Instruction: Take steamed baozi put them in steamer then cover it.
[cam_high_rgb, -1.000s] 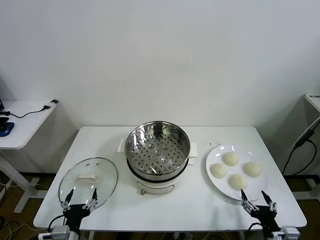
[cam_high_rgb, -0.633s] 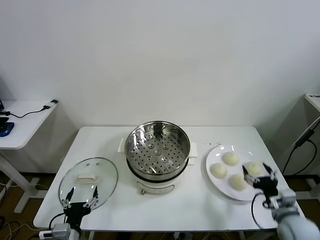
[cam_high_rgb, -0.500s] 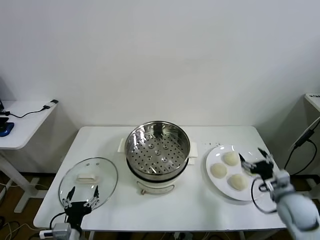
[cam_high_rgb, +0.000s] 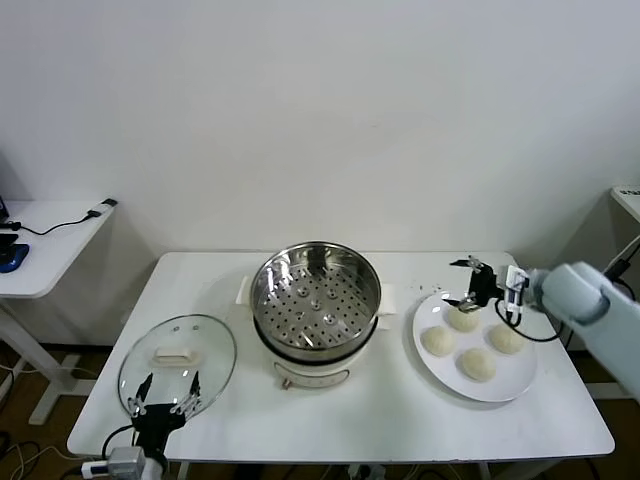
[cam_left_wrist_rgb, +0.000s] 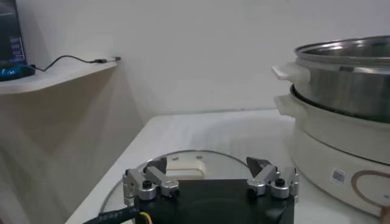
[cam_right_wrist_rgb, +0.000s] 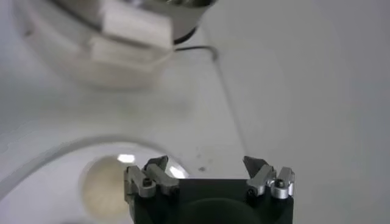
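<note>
Tabletop, listed left to right. Glass lid (cam_high_rgb: 177, 363) with white handle: flat on the white table (cam_high_rgb: 330, 420) at about 8 o'clock from the steamer, not yet used. Left gripper (cam_high_rgb: 162, 394): parked at the near table edge, just at the lid's near rim, jaws spread wide, empty; the left wrist view shows the same lid (cam_left_wrist_rgb: 201, 167) beyond its open fingers. Steamer (cam_high_rgb: 315, 308): centre of table, shiny steel pot on white base, perforated basket (cam_high_rgb: 314, 297) bare, no bun inside. White plate (cam_high_rgb: 505, 385): at 3 o'clock from the steamer, well apart from the lid. Steamed baozi, four, all on the plate: one at the far side (cam_high_rgb: 463, 318), one at 9 o'clock (cam_high_rgb: 437, 341), one at 3 o'clock (cam_high_rgb: 506, 338), one nearest the robot (cam_high_rgb: 477, 363). Right gripper (cam_high_rgb: 476, 283): over the plate's far rim, jaws fully open and holding nothing, touching no bun as far as can be seen. Key relation: the far bun lies just below and slightly nearward of the right jaws, at roughly 6 o'clock from them in the head view; in the right wrist view a bun (cam_right_wrist_rgb: 108, 184) shows beside one finger, off the jaw centreline. Buns are round, so no long axis governs the approach. Right arm is much the nearer to the buns; judged step: lining up to take the first bun.
</note>
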